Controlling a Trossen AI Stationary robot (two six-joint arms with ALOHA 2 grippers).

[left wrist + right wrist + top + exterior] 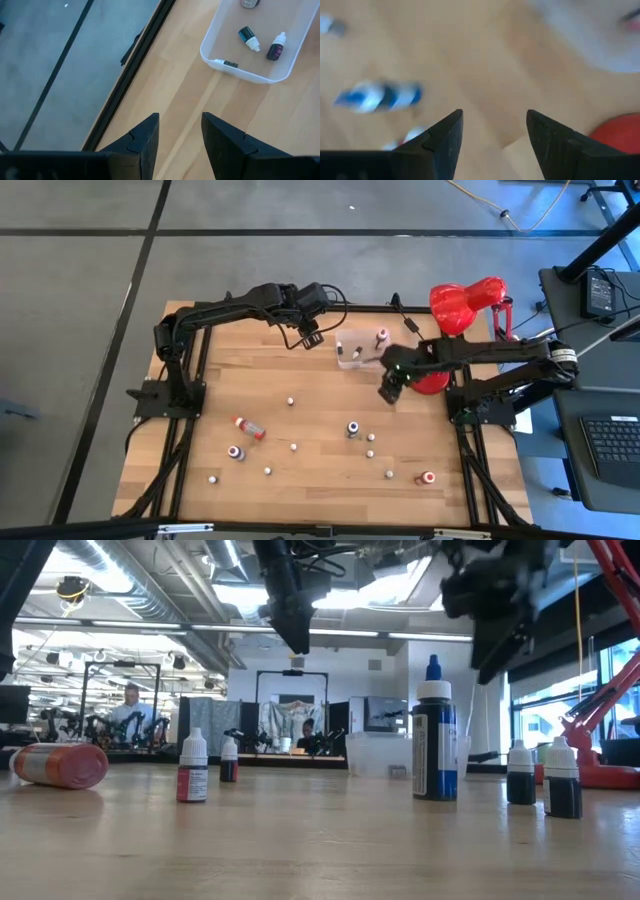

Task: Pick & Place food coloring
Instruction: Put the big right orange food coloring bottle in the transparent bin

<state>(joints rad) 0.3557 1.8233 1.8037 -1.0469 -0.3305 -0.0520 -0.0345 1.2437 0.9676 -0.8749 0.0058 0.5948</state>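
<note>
Wooden table (pixel 320 480) holds many tiny food coloring bottles (pixel 352 428), and the clear tub (pixel 352 352) near its back edge is the landmark here. Far left of the tub and toward the front, a red bottle (pixel 248 427) lies on its side, with a dark bottle (pixel 235 452) standing close to it. More small ones with whitish caps dot the wood in front of the tub. Just left of the tub hangs the left gripper (pixel 310 335), its fingers (pixel 145 145) apart with nothing between them. Inside the tub lie a few bottles, one teal (pixel 248 38) and one dark (pixel 276 46). Just right of the tub and a bit forward hangs the right gripper (pixel 390 391), fingers (pixel 445 140) apart and empty. Behind it stands a red lamp (pixel 465 302).
</note>
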